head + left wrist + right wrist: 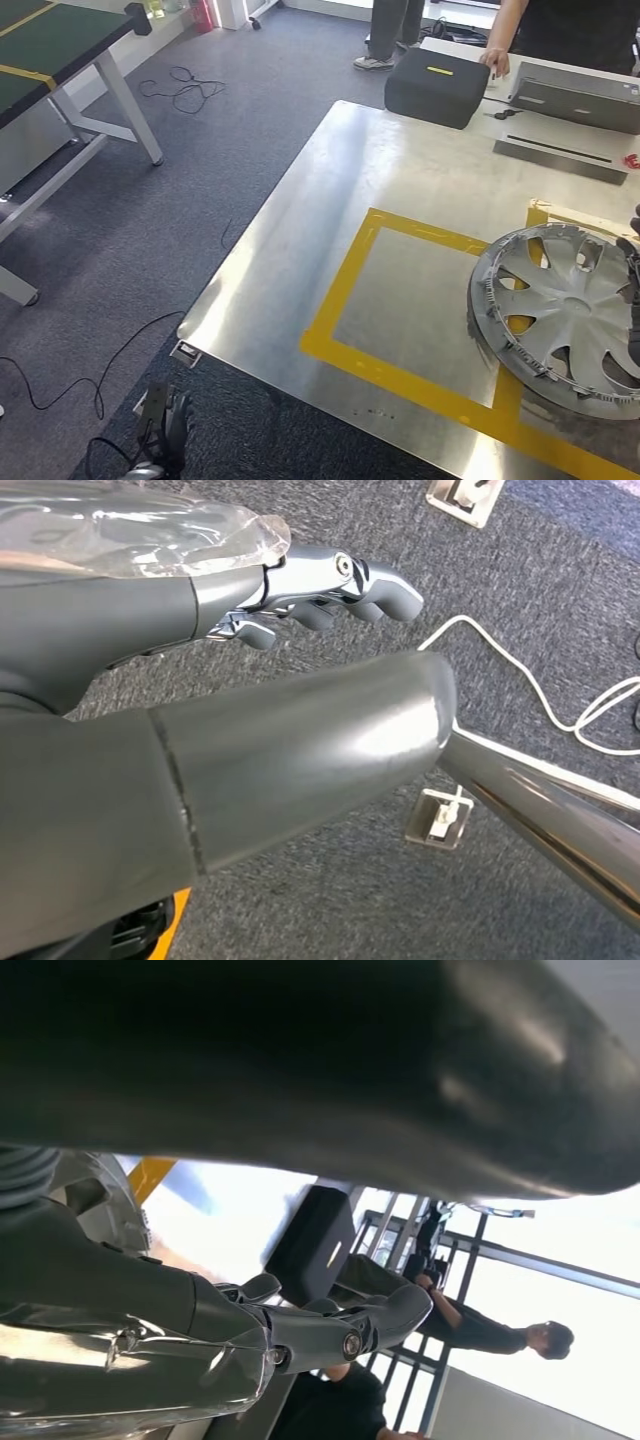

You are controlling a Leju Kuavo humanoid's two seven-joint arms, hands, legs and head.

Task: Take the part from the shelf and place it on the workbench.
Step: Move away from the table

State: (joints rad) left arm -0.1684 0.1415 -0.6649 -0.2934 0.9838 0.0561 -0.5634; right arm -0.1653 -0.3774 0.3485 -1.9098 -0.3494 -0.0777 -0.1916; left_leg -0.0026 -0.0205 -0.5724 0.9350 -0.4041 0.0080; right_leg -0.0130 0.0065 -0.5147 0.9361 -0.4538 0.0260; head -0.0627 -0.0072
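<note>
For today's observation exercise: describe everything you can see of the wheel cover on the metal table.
The wheel cover is a round, silver-grey disc, plastic by its look, with curved spokes, open slots and a ribbed rim. It lies nearly flat on the metal table, over a corner of the yellow tape rectangle. The picture's right edge cuts it off, where the right hand's dark fingers meet it.

A: The tabletop (317, 230)?
B: Brushed metal, faintly glossy, edged inside with smooth yellow tape (407, 385).
A: And the wheel cover (562, 315)?
B: Silvery plastic, satin. The floor's carpet (151, 230) is rough and matt.
</note>
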